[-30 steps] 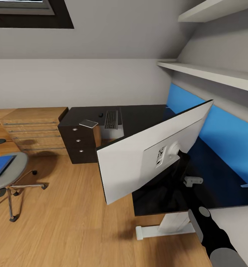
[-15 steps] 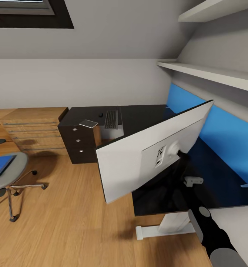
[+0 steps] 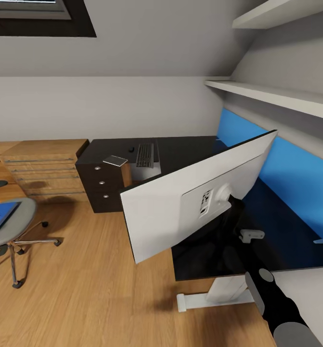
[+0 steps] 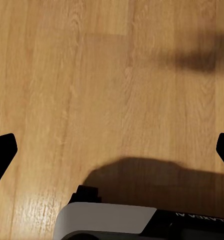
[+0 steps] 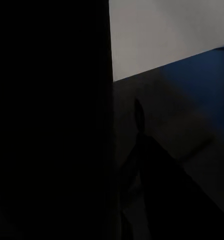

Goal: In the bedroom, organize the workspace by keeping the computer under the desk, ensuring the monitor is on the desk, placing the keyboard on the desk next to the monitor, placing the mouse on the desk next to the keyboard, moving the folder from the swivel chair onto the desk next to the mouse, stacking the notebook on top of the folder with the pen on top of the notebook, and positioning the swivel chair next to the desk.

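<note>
Your right gripper is tucked behind the monitor, its grip impossible to judge.
The monitor leans tilted over the desk's left edge; your left gripper gapes wide, empty.

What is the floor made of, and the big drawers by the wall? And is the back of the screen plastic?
The floor looks like wood planks with a slight gloss: grain lines and soft reflections show. The drawer chest looks like light matte wood, grain visible. The monitor has a smooth white back, probably plastic, though a render leaves that open.
</note>
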`<state>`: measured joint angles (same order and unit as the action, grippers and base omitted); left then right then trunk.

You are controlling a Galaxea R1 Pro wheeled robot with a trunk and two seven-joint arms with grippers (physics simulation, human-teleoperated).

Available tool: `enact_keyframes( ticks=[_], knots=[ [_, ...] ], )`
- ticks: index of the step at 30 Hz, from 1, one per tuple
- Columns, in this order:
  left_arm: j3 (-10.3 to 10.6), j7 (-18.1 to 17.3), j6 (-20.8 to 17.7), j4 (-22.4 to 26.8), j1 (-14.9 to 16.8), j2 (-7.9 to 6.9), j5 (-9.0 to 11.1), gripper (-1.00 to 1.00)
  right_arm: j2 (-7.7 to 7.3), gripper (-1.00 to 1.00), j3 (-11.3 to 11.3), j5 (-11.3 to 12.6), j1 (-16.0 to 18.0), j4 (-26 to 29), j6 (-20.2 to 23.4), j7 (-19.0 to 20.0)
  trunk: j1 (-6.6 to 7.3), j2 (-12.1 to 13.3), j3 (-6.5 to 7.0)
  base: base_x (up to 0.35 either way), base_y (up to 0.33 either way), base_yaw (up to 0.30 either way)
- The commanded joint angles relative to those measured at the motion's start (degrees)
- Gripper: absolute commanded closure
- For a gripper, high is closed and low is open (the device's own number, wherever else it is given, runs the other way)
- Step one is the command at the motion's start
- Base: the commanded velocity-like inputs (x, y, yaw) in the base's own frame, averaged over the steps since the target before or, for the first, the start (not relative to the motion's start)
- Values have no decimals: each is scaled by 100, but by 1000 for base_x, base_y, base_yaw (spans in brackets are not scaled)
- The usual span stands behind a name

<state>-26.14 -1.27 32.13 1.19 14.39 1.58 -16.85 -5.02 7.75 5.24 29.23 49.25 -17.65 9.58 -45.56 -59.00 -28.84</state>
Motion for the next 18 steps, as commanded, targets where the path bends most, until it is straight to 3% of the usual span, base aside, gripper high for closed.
enact_keyframes(
  ticks=[1,9,18],
  knots=[
    [-49,-13,12,1,2,1,-37,-100,1,100,8,73,4,-3,-10,61,0,-3,-5,0,0,0],
    [-49,-12,12,1,2,0,-37,-100,1,100,8,73,4,-3,-10,61,0,-3,-5,0,-11,0],
    [-49,-10,12,3,2,0,-37,-100,-7,100,15,73,4,-3,-10,61,0,-3,-5,0,-144,0]
  ],
)
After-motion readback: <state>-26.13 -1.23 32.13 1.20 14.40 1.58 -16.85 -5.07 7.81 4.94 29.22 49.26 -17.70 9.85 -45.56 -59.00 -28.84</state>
